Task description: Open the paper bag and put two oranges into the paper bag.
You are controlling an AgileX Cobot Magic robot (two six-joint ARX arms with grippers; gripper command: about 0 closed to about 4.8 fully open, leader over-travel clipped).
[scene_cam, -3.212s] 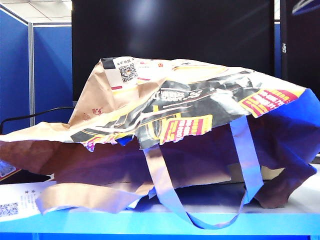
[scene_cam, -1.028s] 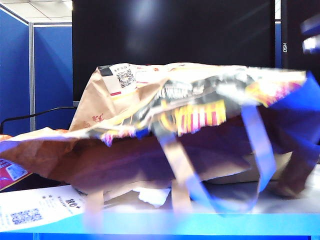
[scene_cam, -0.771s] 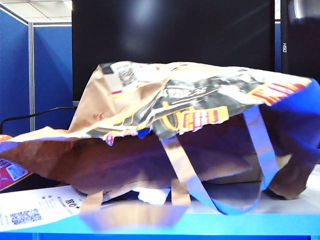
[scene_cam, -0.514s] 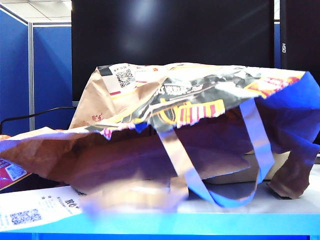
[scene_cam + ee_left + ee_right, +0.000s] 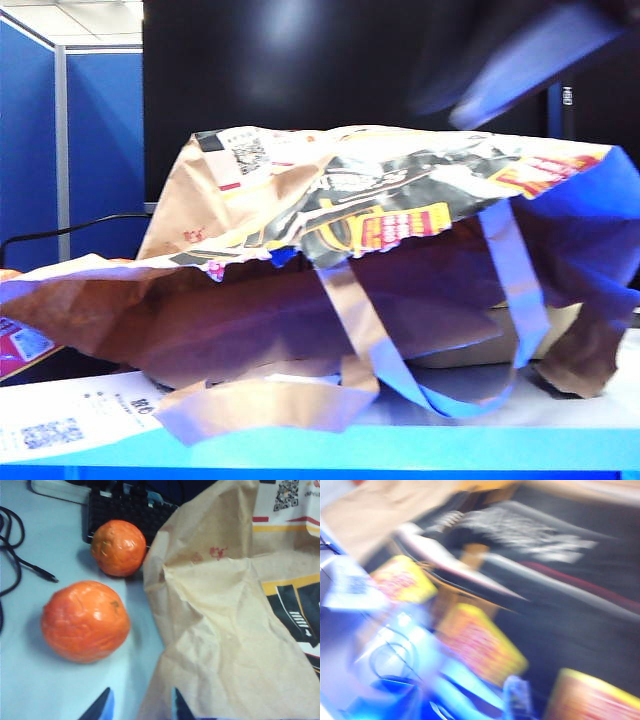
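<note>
Left pincer (image 5: pixel 140 707) partly open, empty; oranges (image 5: pixel 85 621) at 11 o'clock, paper bag (image 5: pixel 235 630) beside. Right pincer (image 5: pixel 530 60) blurred above bag; opening unreadable.

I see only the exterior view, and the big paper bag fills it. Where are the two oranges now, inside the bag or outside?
Observer: Outside. In the left wrist view the nearer orange and the farther orange lie on the table beside the paper bag.
Operator: Do they touch each other?
Observer: No, a strip of table shows between them.
Operator: And the two grippers?
Observer: The left gripper hangs at the bag's edge near the nearer orange, jaws apart and empty. The right arm is the blur above the bag; its wrist view shows only smeared bag print, so the right gripper's jaws cannot be read.
</note>
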